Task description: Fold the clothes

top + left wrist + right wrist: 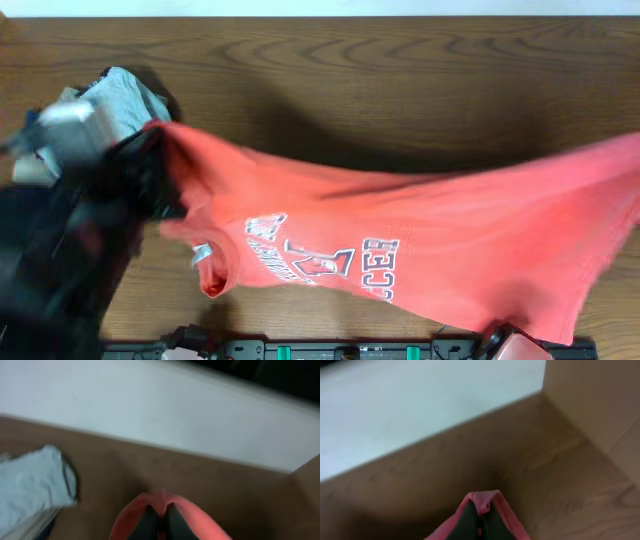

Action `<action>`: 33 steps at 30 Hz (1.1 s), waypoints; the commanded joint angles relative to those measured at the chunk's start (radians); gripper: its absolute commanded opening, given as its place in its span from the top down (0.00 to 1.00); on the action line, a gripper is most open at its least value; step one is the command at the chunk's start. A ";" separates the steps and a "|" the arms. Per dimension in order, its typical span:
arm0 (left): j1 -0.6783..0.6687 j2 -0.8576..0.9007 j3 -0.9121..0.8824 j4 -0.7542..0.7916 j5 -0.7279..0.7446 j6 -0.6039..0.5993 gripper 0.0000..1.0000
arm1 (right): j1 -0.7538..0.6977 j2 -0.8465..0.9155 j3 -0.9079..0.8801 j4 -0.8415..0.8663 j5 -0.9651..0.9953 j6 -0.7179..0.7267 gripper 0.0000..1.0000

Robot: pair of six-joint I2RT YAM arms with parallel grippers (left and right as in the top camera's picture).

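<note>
The coral-red T-shirt [420, 230] hangs stretched above the table between my two arms, its white lettering and neck tag [201, 253] facing up. My left gripper [152, 150] is shut on the shirt's left end; in the left wrist view the fingers [159, 516] pinch a fold of red cloth [200, 521]. My right gripper is beyond the right edge of the overhead view. In the right wrist view its fingers [479, 519] are shut on a bunched red edge [482, 497].
A light blue-grey folded garment [125, 95] lies at the table's back left, just behind my left arm; it also shows in the left wrist view [30, 485]. A dark rail [350, 350] runs along the front edge. A white wall [175, 415] borders the table.
</note>
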 commanded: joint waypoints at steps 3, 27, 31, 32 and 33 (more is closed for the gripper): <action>0.002 0.195 0.006 -0.010 -0.021 0.068 0.94 | 0.071 0.190 -0.002 -0.047 -0.029 -0.105 0.99; 0.235 0.906 0.875 0.252 0.019 0.092 0.94 | 0.260 0.583 0.345 0.520 0.208 0.198 0.99; 0.234 0.874 0.875 0.050 0.040 0.092 0.94 | 0.249 0.583 0.343 0.341 0.265 0.184 0.99; 0.234 0.874 0.875 -0.032 0.040 0.092 0.94 | 0.249 0.589 0.336 0.282 0.298 0.183 0.99; 0.234 0.875 0.873 -0.116 0.040 0.092 0.94 | 0.249 0.596 0.323 0.222 0.327 0.183 0.99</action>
